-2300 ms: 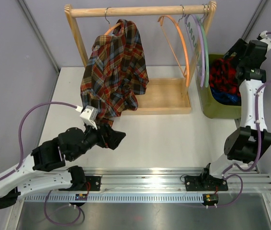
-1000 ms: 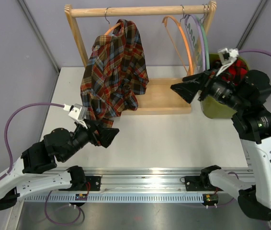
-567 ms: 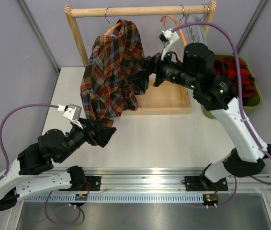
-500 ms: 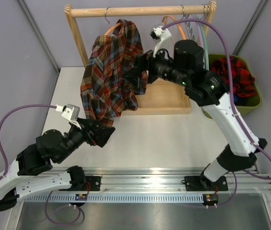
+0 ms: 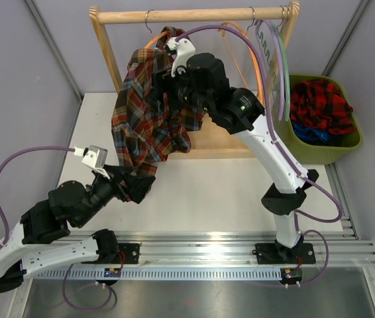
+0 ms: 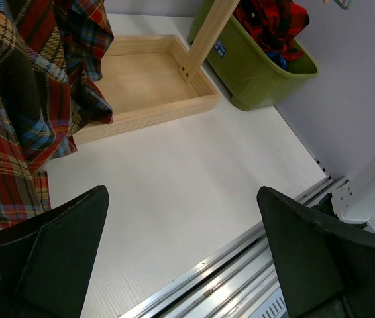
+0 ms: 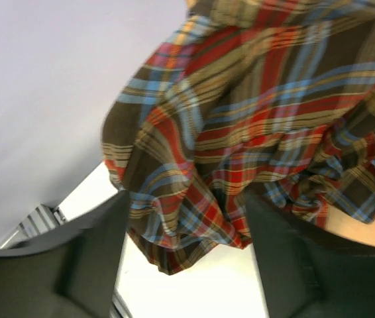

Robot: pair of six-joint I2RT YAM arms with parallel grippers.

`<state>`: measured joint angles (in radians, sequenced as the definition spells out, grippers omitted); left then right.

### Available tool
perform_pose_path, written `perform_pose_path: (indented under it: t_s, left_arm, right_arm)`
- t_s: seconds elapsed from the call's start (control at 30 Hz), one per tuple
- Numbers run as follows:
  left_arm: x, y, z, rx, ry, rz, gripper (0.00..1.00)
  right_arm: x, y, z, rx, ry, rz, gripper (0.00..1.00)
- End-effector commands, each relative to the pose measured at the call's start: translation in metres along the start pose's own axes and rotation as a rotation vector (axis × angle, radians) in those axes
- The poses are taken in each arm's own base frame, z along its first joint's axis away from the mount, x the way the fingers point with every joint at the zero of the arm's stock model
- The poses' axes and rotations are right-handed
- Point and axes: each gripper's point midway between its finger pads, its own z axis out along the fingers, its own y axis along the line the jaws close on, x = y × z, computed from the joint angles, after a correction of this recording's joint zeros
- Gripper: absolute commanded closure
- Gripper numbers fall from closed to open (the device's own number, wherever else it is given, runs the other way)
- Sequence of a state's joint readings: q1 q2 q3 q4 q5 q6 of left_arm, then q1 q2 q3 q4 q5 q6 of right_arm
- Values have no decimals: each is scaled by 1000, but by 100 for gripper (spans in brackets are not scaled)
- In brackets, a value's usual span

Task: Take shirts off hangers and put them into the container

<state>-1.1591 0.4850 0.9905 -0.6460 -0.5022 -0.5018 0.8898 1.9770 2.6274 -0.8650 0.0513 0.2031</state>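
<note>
The brown, navy and orange-red tartan shirt [image 5: 153, 116] hangs from an orange hanger [image 5: 149, 44] on the wooden rail [image 5: 187, 14], its tails drooping toward the rack's wooden tray [image 5: 234, 142]. The right tool [image 7: 184, 262] is held short of the shirt's upper front, its fingers [image 7: 88, 265] standing apart with the cloth beyond their tips, not pinched. The left tool [image 6: 182, 199] hovers well above the white counter [image 5: 227, 192], spread wide and holding nothing, just beside the shirt's lower hem. The red-and-black shirt [image 5: 320, 99] lies heaped in the olive-green container [image 5: 320, 154] at the far right. A small blue label [image 6: 220, 47] by the container's near wall is too small to read.
</note>
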Motion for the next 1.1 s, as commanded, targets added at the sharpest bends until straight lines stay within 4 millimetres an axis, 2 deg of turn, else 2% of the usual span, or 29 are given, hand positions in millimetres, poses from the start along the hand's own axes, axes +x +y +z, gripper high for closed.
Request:
perform_pose_path:
  t_s: [0.0,0.07,0.13,0.2,0.23,0.27,0.3,0.33,0.37,0.4,0.43,0.47,0.5,0.53,0.57,0.63,0.67,0.7,0.73,0.83,0.97,1.0,1.03,1.07]
  left_arm:
    - [-6,8,0,-39,-39,0,1]
    - [-9,16,2,-88,-55,24,1]
    - [-20,29,5,-181,-87,55,1]
    - [-31,35,7,-239,-122,75,7]
    - [-41,37,9,-279,-142,107,13]
    - [-49,33,13,-282,-166,110,32]
    - [-56,34,14,-304,-184,122,47]
    - [-61,31,21,-326,-183,156,63]
    - [-68,30,22,-339,-198,153,90]
    - [-74,31,23,-363,-213,156,100]
    - [-81,26,27,-365,-227,168,100]
    - [-86,24,28,-368,-239,172,100]
    - [-91,26,28,-391,-256,179,100]
    - [-103,24,26,-400,-285,185,100]
    - [-107,25,27,-423,-294,198,100]
    - [-128,36,17,-527,-352,226,100]
    - [-136,38,16,-577,-366,242,100]
    - [-143,50,6,-680,-387,247,100]
    - [-154,50,2,-718,-410,267,100]
    - [-171,54,-1,-814,-447,301,100]
    - [-185,68,12,-899,-449,343,100]
    - [-197,77,13,-914,-473,340,100]
    - [-190,83,24,-920,-442,340,100]
    - [-192,88,29,-920,-439,333,100]
  right_arm:
    - [-30,30,-11,-62,-112,-4,20]
    - [-31,44,-13,-87,-128,-13,15]
    - [-36,44,-20,-63,-145,-20,13]
    - [-26,43,-21,-40,-120,-21,16]
    - [-34,42,-37,-40,-142,-16,22]
    - [-19,37,-31,-13,-114,-19,24]
    - [-18,36,-36,-4,-114,-21,30]
    - [-28,36,-53,-5,-146,-15,44]
    - [-17,29,-52,18,-122,-20,51]
    - [-16,29,-57,18,-120,-20,61]
    - [-24,29,-72,14,-144,-14,89]
    - [-15,26,-71,24,-122,-14,98]
    - [-14,25,-75,27,-121,-14,100]
    - [-14,24,-84,27,-117,-15,100]
    - [-8,21,-84,42,-102,-16,100]
    - [-9,19,-96,40,-109,-16,100]
    - [-1,15,-94,54,-93,-18,100]
    - [1,15,-96,54,-94,-18,100]
    - [-3,14,-102,53,-110,-13,100]
    - [5,9,-102,69,-92,-22,100]
    - [11,10,-99,65,-74,-24,100]
    - [10,10,-99,63,-75,-21,100]
    - [12,11,-100,57,-71,-17,100]
    - [13,12,-100,52,-66,-13,100]
